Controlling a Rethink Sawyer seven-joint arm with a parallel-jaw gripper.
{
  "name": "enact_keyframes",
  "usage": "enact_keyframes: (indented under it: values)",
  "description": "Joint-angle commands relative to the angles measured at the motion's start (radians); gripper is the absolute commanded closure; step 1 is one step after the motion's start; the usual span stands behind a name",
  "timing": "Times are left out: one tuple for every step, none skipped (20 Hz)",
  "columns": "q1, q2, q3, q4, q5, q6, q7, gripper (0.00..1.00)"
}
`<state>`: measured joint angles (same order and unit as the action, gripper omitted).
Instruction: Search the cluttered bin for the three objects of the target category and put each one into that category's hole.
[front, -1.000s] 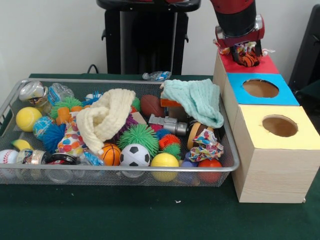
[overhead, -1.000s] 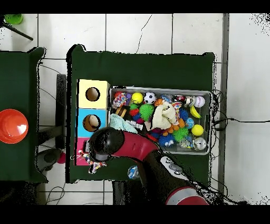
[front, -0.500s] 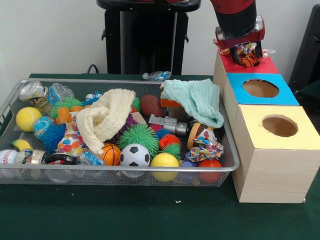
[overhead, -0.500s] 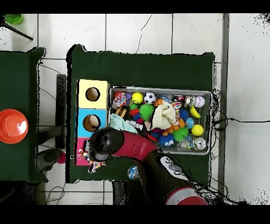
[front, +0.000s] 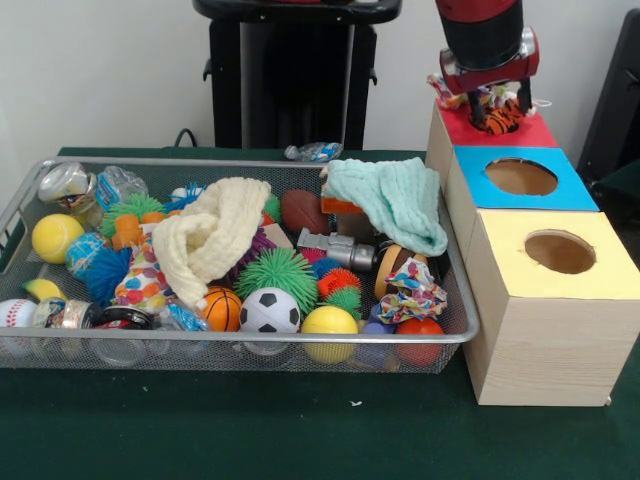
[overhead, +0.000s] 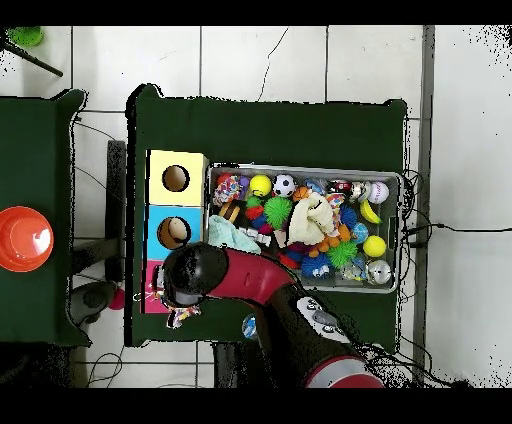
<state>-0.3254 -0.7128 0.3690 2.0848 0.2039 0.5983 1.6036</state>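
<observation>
- Clearly, one gripper (front: 497, 108) hangs over the red box (front: 535, 133); its jaws are closed on a patterned cloth (front: 497, 110).
- Three boxes stand in one row: red under the jaws, then the blue box (front: 570, 196) and the yellow box (front: 610, 275) further from them.
- Two holes show; the red box's hole is hidden behind the cloth.
- One wire bin (front: 455, 335) lies well aside of the jaws, with two cloths and many balls.

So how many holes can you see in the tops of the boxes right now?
2: one in the yellow box nearest the camera, one in the blue box behind it. The red box top sits under the gripper, so any hole there is hidden.
</observation>
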Motion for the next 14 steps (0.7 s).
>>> enact_keyframes:
  values:
    - [0.045, -0.052, -0.067, -0.096, -0.054, 0.055, 0.151, 0.00]
    - [0.065, -0.057, -0.096, -0.124, -0.085, 0.075, 0.148, 0.00]
    - [0.081, -0.058, -0.117, -0.148, -0.115, 0.087, 0.139, 0.00]
    - [0.096, -0.059, -0.138, -0.172, -0.145, 0.099, 0.131, 0.00]
    - [0.101, -0.060, -0.144, -0.182, -0.157, 0.102, 0.123, 0.00]
    - [0.104, -0.063, -0.146, -0.189, -0.161, 0.110, 0.121, 0.00]
    - [0.104, -0.066, -0.147, -0.192, -0.160, 0.113, 0.123, 0.00]
    - [0.104, -0.068, -0.147, -0.194, -0.159, 0.117, 0.124, 0.00]
    - [0.105, -0.068, -0.148, -0.201, -0.161, 0.124, 0.125, 0.00]
    - [0.107, -0.068, -0.149, -0.208, -0.163, 0.131, 0.125, 0.00]
    - [0.108, -0.072, -0.151, -0.208, -0.167, 0.134, 0.123, 0.00]
    - [0.110, -0.075, -0.153, -0.209, -0.170, 0.138, 0.122, 0.00]
    - [0.113, -0.077, -0.157, -0.215, -0.180, 0.145, 0.116, 0.00]
    - [0.116, -0.078, -0.161, -0.222, -0.190, 0.152, 0.111, 0.00]
